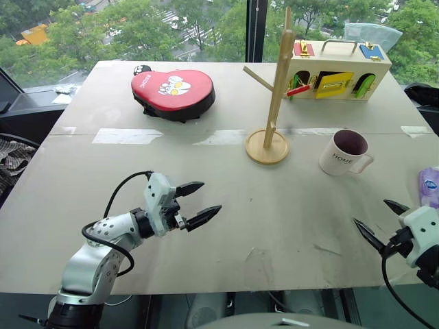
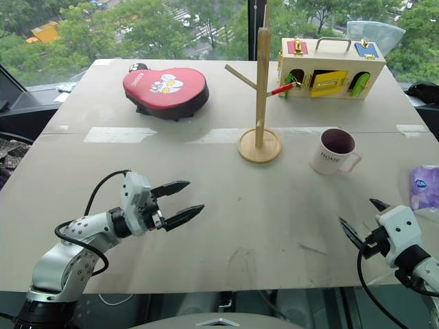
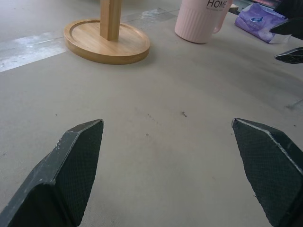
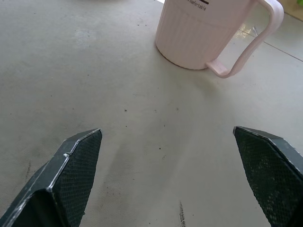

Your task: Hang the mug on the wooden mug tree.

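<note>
Evidently nothing is grasped yet: the mug (image 1: pixel 343 152) stands upright right of the wooden mug tree (image 1: pixel 274 103). The right gripper (image 1: pixel 381 221) waits near it, jaws wide and empty; the left gripper (image 1: pixel 195 203) too.

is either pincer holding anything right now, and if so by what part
Nothing is held. The left pincer and the right pincer both stand open over the table; the mug sits upright, untouched.
</note>
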